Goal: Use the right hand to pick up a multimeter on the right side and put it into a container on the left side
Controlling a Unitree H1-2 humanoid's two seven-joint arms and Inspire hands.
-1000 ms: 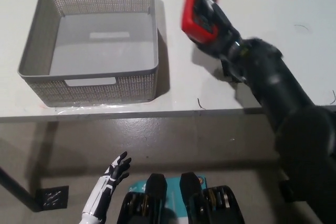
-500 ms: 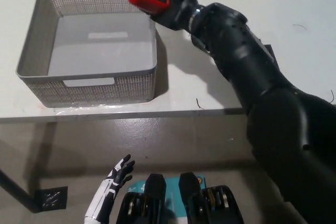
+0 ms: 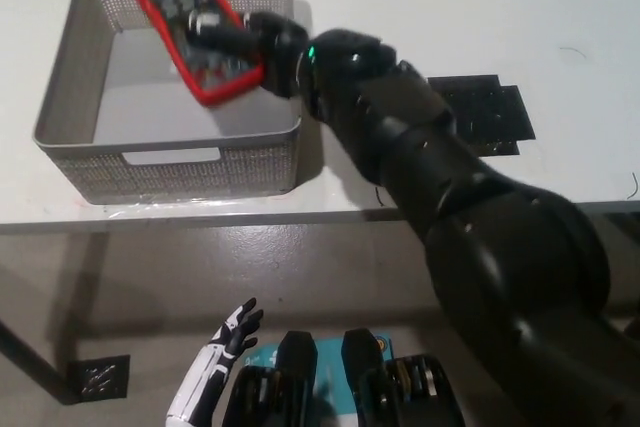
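**Multimeter held over the basket, release pending**

The black right hand reaches in from the 4 o'clock side and holds the red-cased multimeter above the grey mesh basket. Its fingers are wrapped round the lower end of the meter, closed on it; the display end points toward 11 o'clock, and the meter lies tilted across the basket's interior, face up. The pictures do not show whether it touches the basket floor; it looks clear of it. The white left hand hangs at 7 o'clock, below the table edge, fingers spread and empty.

The risk now sits in the release. The meter's upper corner lies close to the far rim at 12 o'clock, so letting go while it is tilted could leave it propped on the wall or tip it out over the rim. A drop from height could also knock the light basket, which stands near the front edge of the table.

Compared with half a second ago, the meter has travelled from the basket's far right corner to over its middle, and has turned from showing its end to showing its face. The arm stretches further across, uncovering a black mat at 3 o'clock.
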